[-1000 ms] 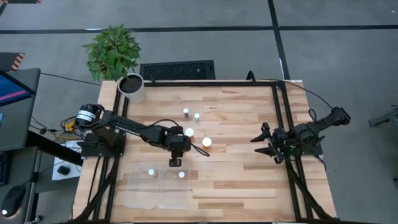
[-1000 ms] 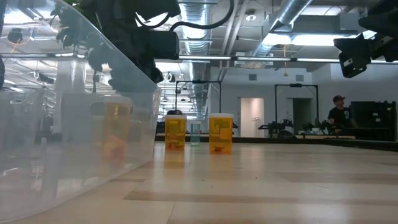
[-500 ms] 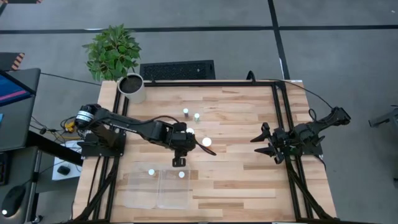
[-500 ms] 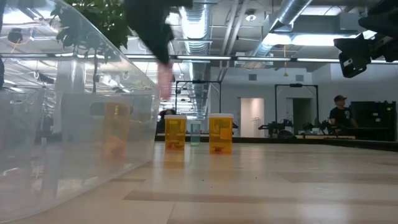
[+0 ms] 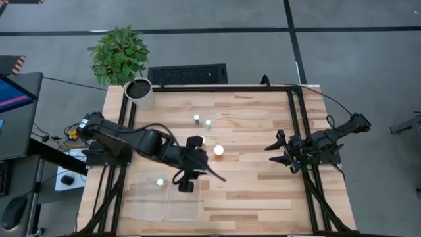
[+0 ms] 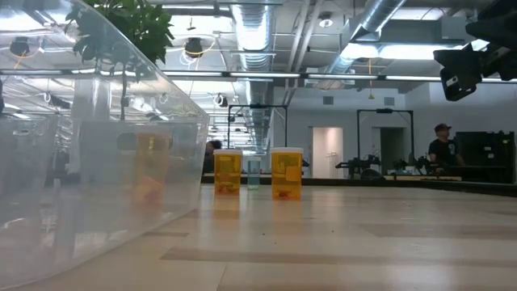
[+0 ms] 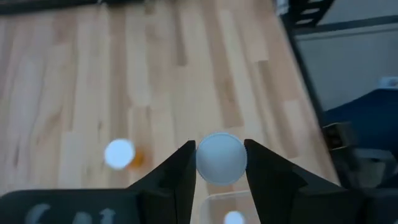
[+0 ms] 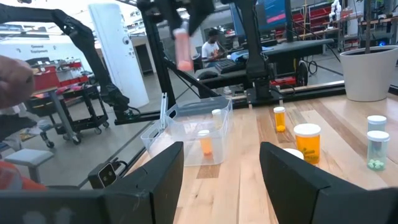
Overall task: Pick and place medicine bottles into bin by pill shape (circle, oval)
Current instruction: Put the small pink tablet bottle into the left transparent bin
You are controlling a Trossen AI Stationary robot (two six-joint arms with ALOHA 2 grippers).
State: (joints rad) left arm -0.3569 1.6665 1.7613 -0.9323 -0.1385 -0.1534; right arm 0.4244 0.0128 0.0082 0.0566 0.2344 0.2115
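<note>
My left gripper [image 5: 186,183] is shut on a small bottle with a white cap [image 7: 220,158], high over the clear two-compartment bin [image 5: 141,210]. The bottle shows pinkish in the right wrist view [image 8: 182,46]. One white-capped bottle [image 5: 160,182] stands in the bin's left compartment. The right compartment lies under the gripper. Two small clear bottles [image 5: 196,118], [image 5: 208,123] and orange bottles [image 5: 218,151] stand on their bases on the table. My right gripper [image 5: 277,152] waits open at the table's right side, also in its own view [image 8: 221,180]. My left gripper pinches the bottle between its two fingers [image 7: 180,171], one on each side of the white cap [image 7: 205,163]. The fingers come from above, pointing down. The bottle hangs upright below them [image 8: 182,56], lifted clear above the bin.
A white plant pot [image 5: 139,92] stands at the table's far left corner, with a black slab behind the far edge. In the low view the bin's wall [image 6: 97,186] fills the left, with two orange bottles [image 6: 228,171], [image 6: 287,172] farther off. A person [image 6: 440,145] stands in the room.
My left gripper has carried the bottle toward the table's near edge, from just beyond the bin's far rim to over its right compartment. It has passed out of the low view. The bottle stays in the hold.
</note>
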